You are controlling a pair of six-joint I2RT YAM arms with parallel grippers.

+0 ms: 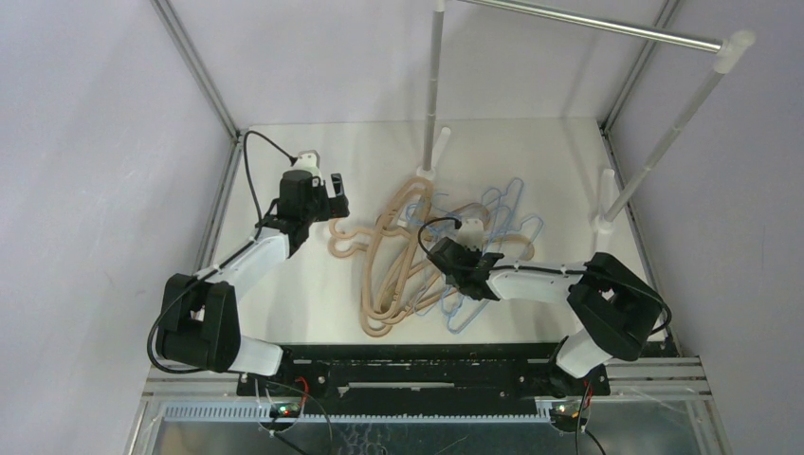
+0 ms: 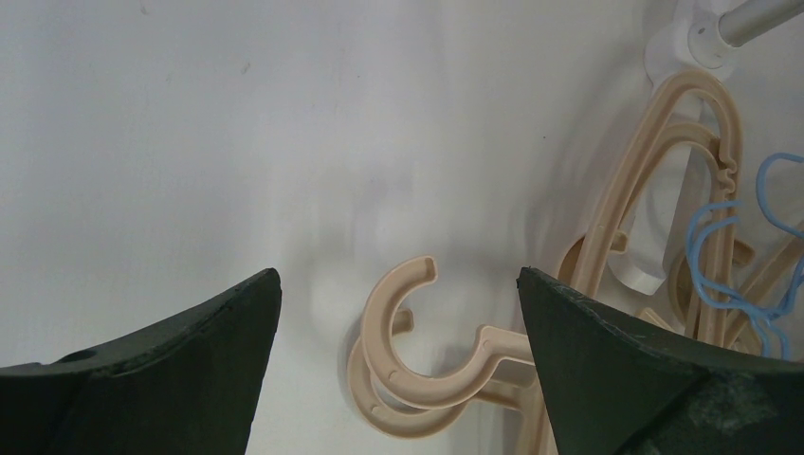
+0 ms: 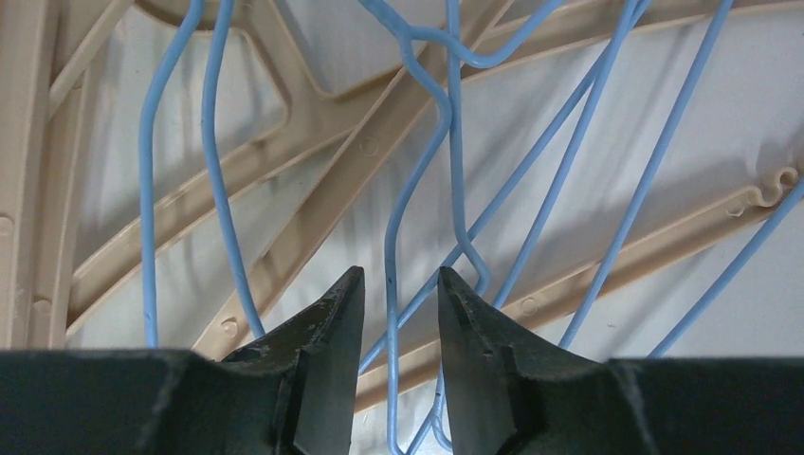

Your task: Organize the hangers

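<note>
**Finding one.** The hangers (image 1: 398, 275) lay unsorted in a single heap at the middle of the worktop (image 1: 313, 152), with none on the rail (image 1: 588, 24) overhead. The tan hangers (image 1: 377, 313) made up the left part of the heap and the light-blue hangers (image 1: 517, 201) the right. The two kinds crossed over each other where they met. We judged that this interlacing explained both arm positions: no piece could be lifted cleanly until it was singled out.

**Right fingers (image 3: 322, 379).** They were low over the tangle, set at a narrow gap with one blue wire (image 3: 390, 275) running upright between them. In the wrist view the wire sat nearer the left-hand finger. Space showed on either side of it, so we recorded no pinch yet. Tan bars passed beneath the wire. In our judgement the placement was chosen to take that one strand alone.

**Left fingers (image 2: 190, 370).** They were spread fully, held nothing, and were poised above the heap's left edge. Two stacked tan hooks (image 2: 408, 351) lay on the worktop between them — nearer the right-hand finger, touching neither. We took this as a ready stance for a tan hanger, or for steadying the heap.
</note>
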